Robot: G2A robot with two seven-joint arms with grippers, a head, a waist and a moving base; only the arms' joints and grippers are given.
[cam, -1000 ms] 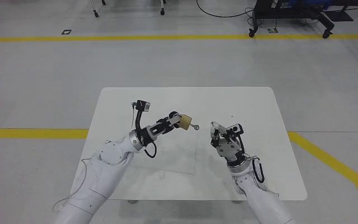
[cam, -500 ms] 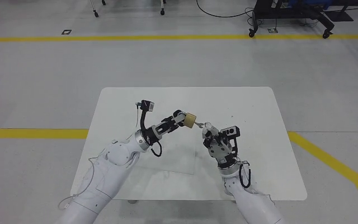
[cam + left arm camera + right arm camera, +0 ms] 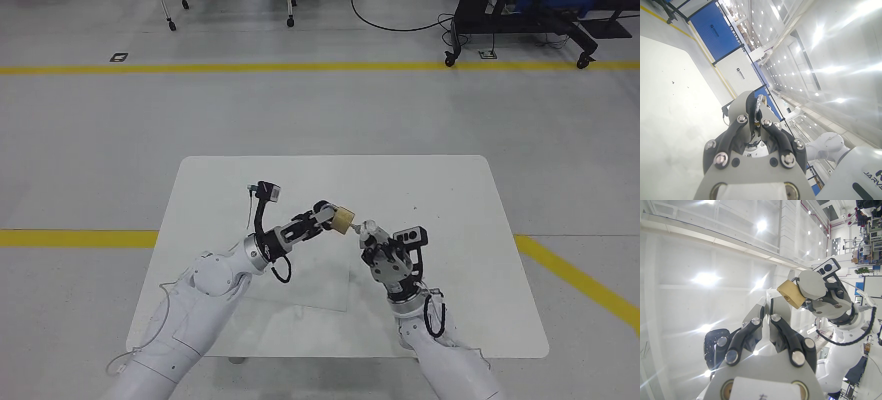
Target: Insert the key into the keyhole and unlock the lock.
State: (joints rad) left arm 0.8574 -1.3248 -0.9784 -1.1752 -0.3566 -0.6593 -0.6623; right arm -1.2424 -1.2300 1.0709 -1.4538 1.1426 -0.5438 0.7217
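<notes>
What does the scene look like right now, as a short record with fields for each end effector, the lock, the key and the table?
Left end effector: shut on the lock, holding it above the table.
Right end effector: shut on the key, right beside the lock.
Lock: brass, its bottom face turned toward the right end effector.
Key: small, silver; whether it is inside the lock cannot be told.
Table: white, under both arms.

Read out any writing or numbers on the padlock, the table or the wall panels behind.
None legible on the padlock: plain brass.
None on the table.
The blue and white panels carry one brand logo each, not quoted here.
</notes>
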